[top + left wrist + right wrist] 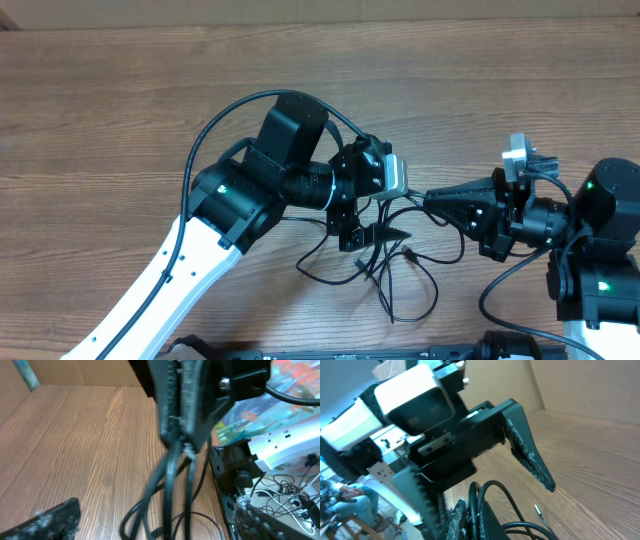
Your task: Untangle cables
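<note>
**Inspector:** State of the right hand [432, 197]?

**Operator:** Shut tight on a bunch of the cables [168, 485]. Several thin black strands hang from its tip and trail down to a loose tangle on the tabletop [150, 100], just below both hands.

**Inspector:** And the left hand [385, 205]?

**Operator:** Spread wide, holding nothing. Its fingers [50, 521] stand either side of the hanging strands and, as far as I can tell, do not touch them.

**Inspector:** Recommendation for the step in hand?

**Operator:** I judge the step to be passing the bunch from the right hand to the left. The left hand should close on the whole bunch just under the right hand's grip, and the right hand should open. The hands should then part slowly, sideways. Risk noted — the strands hang close together, but one may still be left out of the grip.
</note>
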Tool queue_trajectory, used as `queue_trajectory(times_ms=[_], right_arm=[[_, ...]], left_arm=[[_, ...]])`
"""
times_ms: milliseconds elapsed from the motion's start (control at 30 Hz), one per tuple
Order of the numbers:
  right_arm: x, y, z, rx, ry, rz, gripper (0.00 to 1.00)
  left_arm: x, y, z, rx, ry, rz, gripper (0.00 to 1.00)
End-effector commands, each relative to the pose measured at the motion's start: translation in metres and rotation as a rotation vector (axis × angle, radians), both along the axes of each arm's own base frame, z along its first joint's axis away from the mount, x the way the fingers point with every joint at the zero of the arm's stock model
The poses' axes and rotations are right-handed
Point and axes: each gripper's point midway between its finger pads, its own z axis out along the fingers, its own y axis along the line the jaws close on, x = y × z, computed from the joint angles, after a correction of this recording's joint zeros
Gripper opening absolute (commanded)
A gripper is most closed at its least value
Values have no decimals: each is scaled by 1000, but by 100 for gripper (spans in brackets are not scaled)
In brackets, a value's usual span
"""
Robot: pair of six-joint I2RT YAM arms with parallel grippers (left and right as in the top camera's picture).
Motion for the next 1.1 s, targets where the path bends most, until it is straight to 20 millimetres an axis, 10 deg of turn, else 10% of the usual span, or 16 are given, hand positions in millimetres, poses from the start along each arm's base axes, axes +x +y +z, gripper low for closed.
queue_trajectory(times_ms=[0,267,367,667,900,1067], right_arm=[[-12,3,6,17,-12,57,4],[-15,4,8,23,-13,79,4],[-15,4,8,23,-13,78,4],[-11,3,6,16,-11,52,12],[11,-4,0,-18,7,-78,83],[19,-7,-3,-34,8,-130,100]], left_arm=[[4,-2,0,5,-10,13,84],[3,-3,-1,5,1,3,47],[3,-4,-3,9,7,3,8],[6,-5,2,-6,10,15,4],[30,7,22,-58,69,155,4],[48,22,38,-101,125,276,4]])
